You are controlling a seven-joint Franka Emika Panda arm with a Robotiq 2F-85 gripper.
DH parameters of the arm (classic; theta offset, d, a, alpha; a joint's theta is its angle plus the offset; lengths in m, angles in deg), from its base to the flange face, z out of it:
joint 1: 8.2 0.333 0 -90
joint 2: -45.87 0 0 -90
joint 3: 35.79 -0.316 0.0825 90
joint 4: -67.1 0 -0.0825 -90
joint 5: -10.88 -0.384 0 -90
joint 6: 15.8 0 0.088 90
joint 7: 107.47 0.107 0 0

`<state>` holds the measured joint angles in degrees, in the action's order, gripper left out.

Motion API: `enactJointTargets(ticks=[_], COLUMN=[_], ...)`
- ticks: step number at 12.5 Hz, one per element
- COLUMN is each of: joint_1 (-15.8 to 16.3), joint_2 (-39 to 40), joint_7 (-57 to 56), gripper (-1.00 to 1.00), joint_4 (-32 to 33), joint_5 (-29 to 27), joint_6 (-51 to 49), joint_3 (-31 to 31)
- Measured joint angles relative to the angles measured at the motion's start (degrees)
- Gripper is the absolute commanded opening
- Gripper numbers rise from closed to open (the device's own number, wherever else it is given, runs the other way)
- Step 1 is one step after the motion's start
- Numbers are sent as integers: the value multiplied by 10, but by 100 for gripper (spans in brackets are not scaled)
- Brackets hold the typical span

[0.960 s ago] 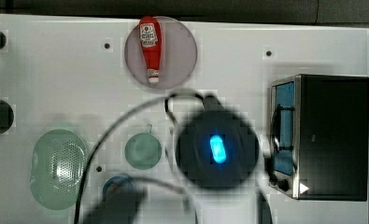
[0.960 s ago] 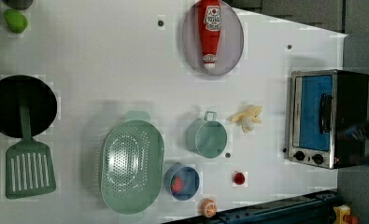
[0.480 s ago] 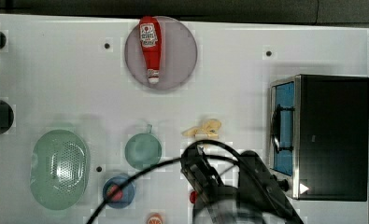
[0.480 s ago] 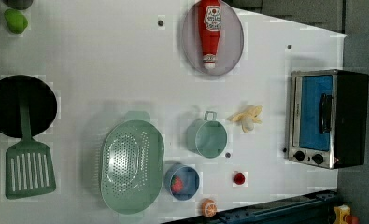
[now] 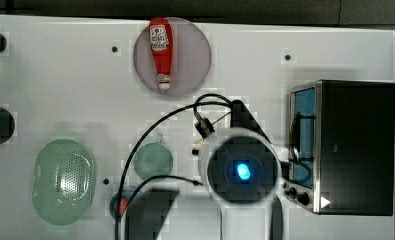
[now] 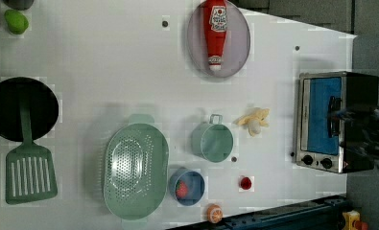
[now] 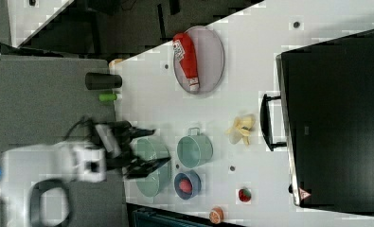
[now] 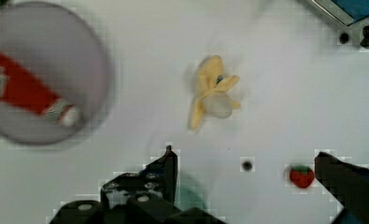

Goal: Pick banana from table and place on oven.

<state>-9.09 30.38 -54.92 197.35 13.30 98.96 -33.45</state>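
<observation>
Swung back over the white counter [image 6: 105, 72] since half a second ago. Gripper [image 8: 247, 186] spread wide, empty, above the pale peeled banana [image 8: 212, 91]. Grasp and placement on the black-topped toaster oven [image 7: 336, 118] both left.

White arm [image 5: 245, 220], black claw [image 8: 247, 172], black cables, blue LED on round wrist flange.
</observation>
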Motion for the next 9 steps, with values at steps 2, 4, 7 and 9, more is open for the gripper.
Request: enactJointTargets(ticks=[2,4,7,9], joint_1=[1,10,0,-1], joint_2=[61,117,188,221], joint_7=[0,0,0,0], gripper=[100,100,100,100], joint_4=[37,68,95,100], joint_5=[0,8,9,4], joint_6=[66,143,227,272], joint_3=[0,8,12,17])
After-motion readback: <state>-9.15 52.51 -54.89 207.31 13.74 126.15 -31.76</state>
